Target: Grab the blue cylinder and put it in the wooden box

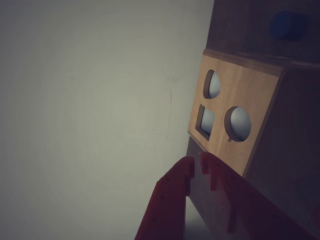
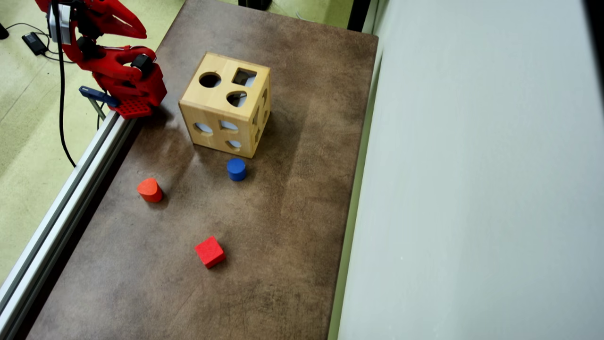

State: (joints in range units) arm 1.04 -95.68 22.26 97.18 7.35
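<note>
So my gripper [image 1: 196, 165] is empty, fingertips nearly pinched together, parked back at the table's corner past the wooden box [image 2: 225, 104], nowhere near the blocks. Blue cylinder [image 2: 236, 169] stands upright on the table just in front of the box's lower face in the overhead view, not touching it. The box's top has the round hole facing up, so I reckon that's the way in. Nothing's been grabbed yet.
</note>
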